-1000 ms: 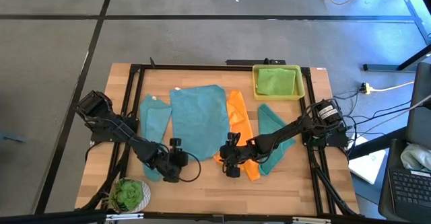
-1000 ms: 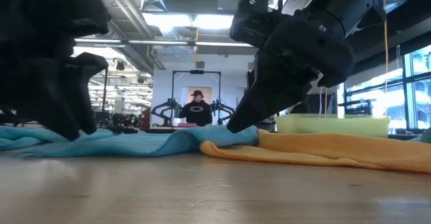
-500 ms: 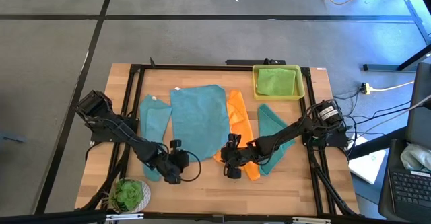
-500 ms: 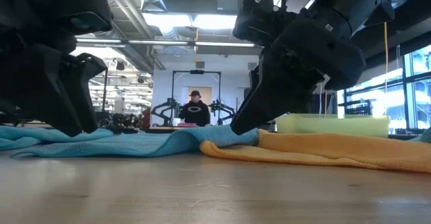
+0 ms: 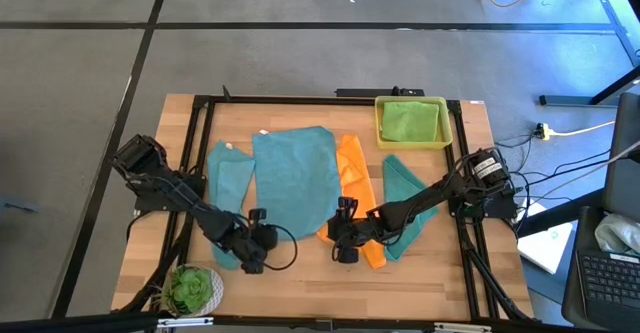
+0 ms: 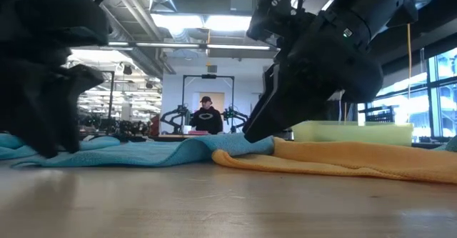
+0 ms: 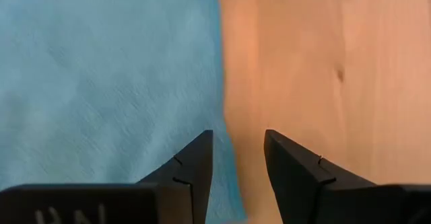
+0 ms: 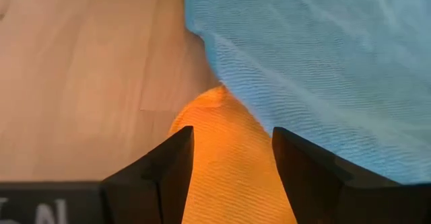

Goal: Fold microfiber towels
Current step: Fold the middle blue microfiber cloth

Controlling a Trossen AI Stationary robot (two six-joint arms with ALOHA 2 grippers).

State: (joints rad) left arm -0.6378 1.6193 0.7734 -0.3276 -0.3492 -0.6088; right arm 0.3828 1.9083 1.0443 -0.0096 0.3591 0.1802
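Tabletop (image 5: 300, 273): pale wooden boards inside a black frame, carrying all the cloths.
Large light blue microfiber towel (image 5: 295, 181): spread flat mid-tabletop, near edge between the two grippers; one side overlapping the orange cloth.
Orange microfiber towel (image 5: 355, 178): long strip just beside the blue sheet, near end rumpled and running under the right gripper.
Second light blue towel (image 5: 229, 173): on the left of the large sheet, small white tag at its far corner.
Teal towel (image 5: 404, 198): right of the orange strip, partly under the right arm.
Lime green towel (image 5: 410, 121): bunched inside the yellow plastic tray (image 5: 380, 123) at the far right corner.
Left gripper (image 7: 237, 162): low over the near left edge of the blue sheet, jaws spread, straddling the cloth's border, one finger over cloth and the other over bare wood; nothing pinched.
Right gripper (image 8: 232, 160): low at the near corner where orange meets blue, jaws spread over the orange tip; nothing pinched.
Potted green plant (image 5: 190, 289): near left corner of the tabletop.
Person (image 6: 208, 116): dark clothing and cap, far back in the room.
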